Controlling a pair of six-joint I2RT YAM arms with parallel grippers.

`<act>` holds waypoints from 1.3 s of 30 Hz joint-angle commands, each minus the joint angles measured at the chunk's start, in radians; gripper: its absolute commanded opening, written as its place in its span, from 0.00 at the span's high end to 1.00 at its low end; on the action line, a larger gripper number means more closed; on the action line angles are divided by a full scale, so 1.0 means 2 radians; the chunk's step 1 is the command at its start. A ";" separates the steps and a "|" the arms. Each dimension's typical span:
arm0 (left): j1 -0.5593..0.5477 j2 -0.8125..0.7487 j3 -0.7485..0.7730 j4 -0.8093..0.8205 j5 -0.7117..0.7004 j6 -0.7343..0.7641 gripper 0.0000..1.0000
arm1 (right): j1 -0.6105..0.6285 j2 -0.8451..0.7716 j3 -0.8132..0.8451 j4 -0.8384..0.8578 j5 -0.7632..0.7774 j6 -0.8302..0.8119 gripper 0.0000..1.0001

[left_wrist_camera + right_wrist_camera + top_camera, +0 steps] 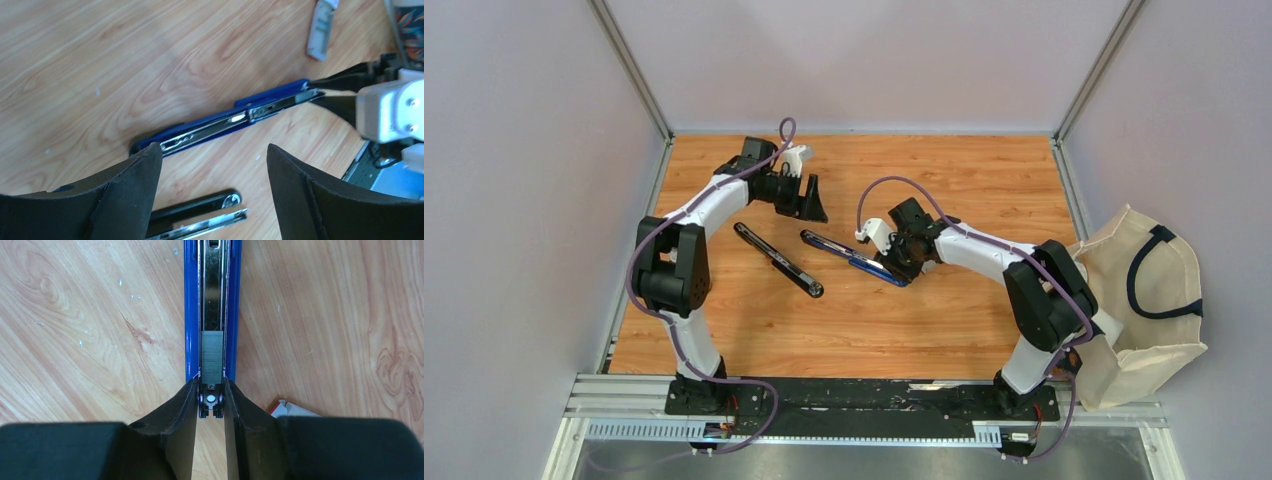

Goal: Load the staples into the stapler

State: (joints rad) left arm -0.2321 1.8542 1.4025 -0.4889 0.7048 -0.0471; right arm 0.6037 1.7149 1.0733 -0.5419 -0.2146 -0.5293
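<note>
A short grey strip of the staples (pixel 211 356) lies in the metal channel of the open blue stapler (pixel 854 258), close to its 4 o'clock end. The right gripper (pixel 210 390) sits at that end, its jaws almost together around the black end piece (pixel 211 400); I cannot tell if they press it. The left gripper (pixel 214 150), at 11 o'clock from the stapler, is spread wide and holds nothing.
</note>
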 commanded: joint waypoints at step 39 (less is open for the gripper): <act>0.016 0.065 0.024 -0.065 -0.017 0.073 0.16 | 0.003 -0.044 -0.017 0.019 -0.017 -0.009 0.65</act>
State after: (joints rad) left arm -0.2024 1.9873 1.4193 -0.6384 0.6559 0.1101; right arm 0.6037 1.6653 1.0447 -0.5407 -0.2348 -0.5308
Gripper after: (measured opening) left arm 0.843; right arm 0.348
